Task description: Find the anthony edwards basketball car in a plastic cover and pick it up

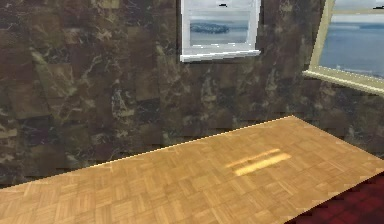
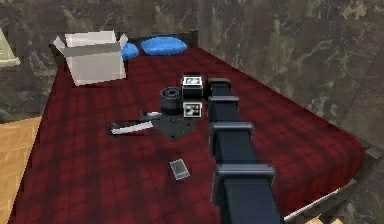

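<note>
A small flat grey rectangle (image 2: 180, 168), card-like with a pale rim, lies on the dark red plaid bedcover (image 2: 290, 130) in the arm side view. The dark arm bar (image 2: 235, 150) rises from the bottom edge just to its right. Two white marker squares (image 2: 191, 95) stand at the arm's far end. Left of them is the gripper's dark body, and its thin fingers (image 2: 135, 127) stretch left over the bedcover. The gripper (image 2: 118, 128) is farther up the picture than the grey rectangle. I see nothing between its fingers.
An open white cardboard box (image 2: 92, 57) and two blue cushions (image 2: 165, 45) sit at the bed's far end. Parquet floor (image 2: 15, 150) lies left of the bed. The forward view has parquet floor (image 1: 200, 175), a dark marbled wall (image 1: 90, 80), two windows (image 1: 218, 28) and the bed's corner (image 1: 350, 210).
</note>
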